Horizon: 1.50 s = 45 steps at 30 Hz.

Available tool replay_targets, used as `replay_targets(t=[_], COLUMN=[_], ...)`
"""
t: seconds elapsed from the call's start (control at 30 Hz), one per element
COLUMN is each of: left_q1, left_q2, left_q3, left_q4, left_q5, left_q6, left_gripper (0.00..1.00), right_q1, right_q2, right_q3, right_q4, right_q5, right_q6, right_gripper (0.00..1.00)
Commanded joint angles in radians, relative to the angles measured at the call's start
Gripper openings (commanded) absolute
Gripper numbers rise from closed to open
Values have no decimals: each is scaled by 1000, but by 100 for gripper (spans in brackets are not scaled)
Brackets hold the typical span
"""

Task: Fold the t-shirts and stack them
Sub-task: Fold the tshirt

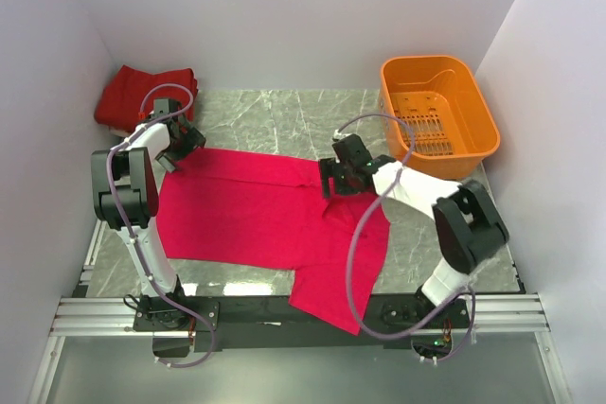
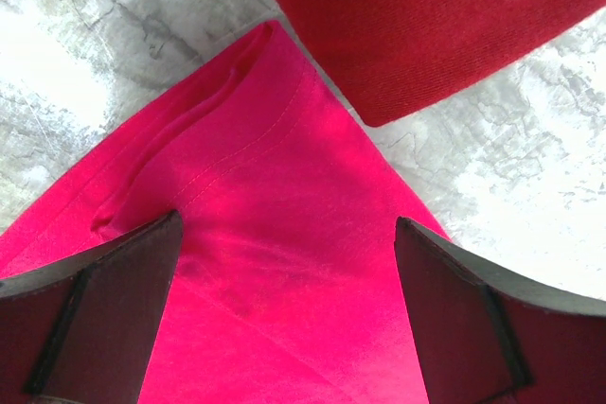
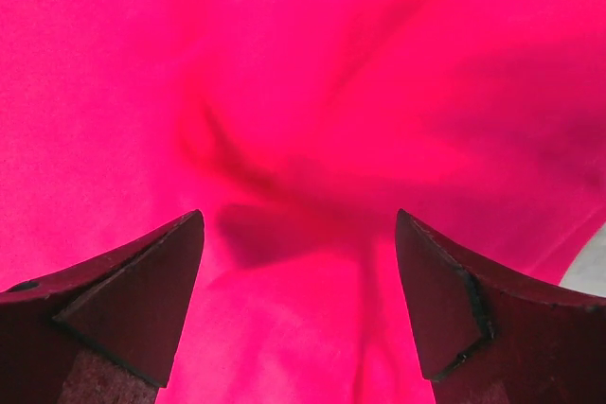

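In your top view, soft, even light falls from above onto the crimson t-shirt point(image 1: 256, 210). The arms lay only faint, blurred-edged shadows on it, and the counter point(image 1: 284, 120) beyond it shows a mild sheen without hard glare. Focus is crisp right across the shirt.

From the left wrist, the counter either side of the shirt's corner burns out to near white, yet the stitching on the shirt reads sharp. The left hand point(image 2: 287, 224) over the shirt shows its fingers point(image 2: 104, 319) dark and slightly soft.

From the right wrist, the shirt's colour saturates everything and its folds look smeared. A dark shadow sits in the shirt's crease by the right hand point(image 3: 298, 219).
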Motion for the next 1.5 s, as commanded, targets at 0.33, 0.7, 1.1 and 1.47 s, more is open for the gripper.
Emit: replay_targets(t=[0.33,0.7,1.1,1.47], left_q1=[5,7,39,73], left_q2=[-43,-66,-53,-36], left_q3=[-6,-9,-32,-51], left_q4=[8,3,-3,-18], left_q5=[-14,-25,-29,-61], left_q6=[16,22,15,-19], left_gripper=[100,99,99,99], right_q1=[20,102,-134,-205], right_q2=[-28,-92,136,400], right_q3=[-85,-55,142,369], right_q4=[87,3,-66,-187], right_q5=[-335,-190,31,56], right_q6=[12,50,79,81], right_gripper=[87,88,88,88])
